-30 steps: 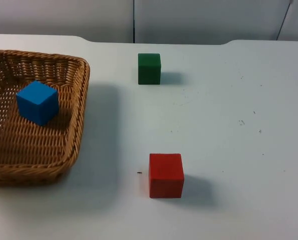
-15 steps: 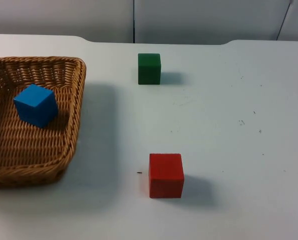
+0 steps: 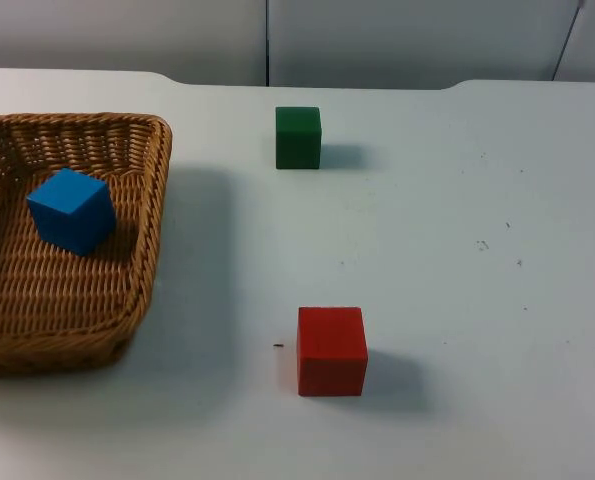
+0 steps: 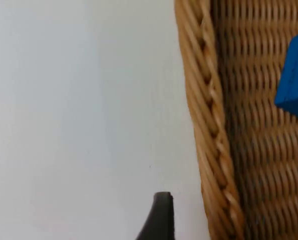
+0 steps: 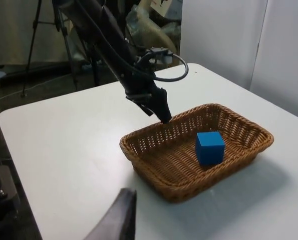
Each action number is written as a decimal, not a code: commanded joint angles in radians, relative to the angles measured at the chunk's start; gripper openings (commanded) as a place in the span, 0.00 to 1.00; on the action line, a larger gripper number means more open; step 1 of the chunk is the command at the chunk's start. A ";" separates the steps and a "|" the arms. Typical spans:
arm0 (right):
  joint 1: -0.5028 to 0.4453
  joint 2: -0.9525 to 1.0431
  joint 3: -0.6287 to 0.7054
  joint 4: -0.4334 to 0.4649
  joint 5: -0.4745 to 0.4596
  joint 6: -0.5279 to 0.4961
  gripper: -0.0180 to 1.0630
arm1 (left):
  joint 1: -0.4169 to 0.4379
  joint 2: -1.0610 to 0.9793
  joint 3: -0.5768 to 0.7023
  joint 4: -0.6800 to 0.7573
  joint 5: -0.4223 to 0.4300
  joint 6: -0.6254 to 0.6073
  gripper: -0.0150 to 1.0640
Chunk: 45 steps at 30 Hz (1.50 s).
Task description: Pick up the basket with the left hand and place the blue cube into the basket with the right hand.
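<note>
The wicker basket (image 3: 149, 215) lies flat on the white table at the left, and the blue cube (image 3: 71, 210) rests inside it. In the right wrist view my left gripper (image 5: 163, 116) hovers at the far rim of the basket (image 5: 154, 165), open and holding nothing. The left wrist view has one black fingertip (image 4: 161, 215) over bare table, a gap away from the basket's braided rim (image 4: 204, 120), with the blue cube (image 4: 295, 85) beyond it. My right gripper is open and empty, far back from the basket; one of its fingertips (image 5: 122, 212) points toward it.
A green cube (image 3: 298, 137) stands at the table's back middle. A red cube (image 3: 331, 350) sits toward the front middle. The grey partition wall (image 3: 377, 40) closes off the far edge. Bare table stretches to the right of both cubes.
The basket has dropped from a raised, tilted pose to lie flat, shifting slightly left. My left gripper let go of its rim and drew out of the top view's left edge.
</note>
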 commanded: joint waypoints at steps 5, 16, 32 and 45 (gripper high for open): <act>0.003 -0.002 0.004 0.005 -0.005 0.000 0.99 | -0.007 -0.153 -0.002 0.001 -0.024 0.002 0.70; 0.003 -0.002 0.004 -0.006 -0.007 -0.002 0.99 | -0.007 -0.527 -0.002 0.003 0.014 -0.150 0.70; 0.003 -0.002 0.004 -0.041 -0.005 -0.005 0.99 | -0.007 -0.989 0.047 0.282 0.191 -0.516 0.70; 0.003 -0.002 0.004 -0.055 0.008 0.003 0.99 | -0.088 -1.336 0.219 0.439 0.194 -0.653 0.68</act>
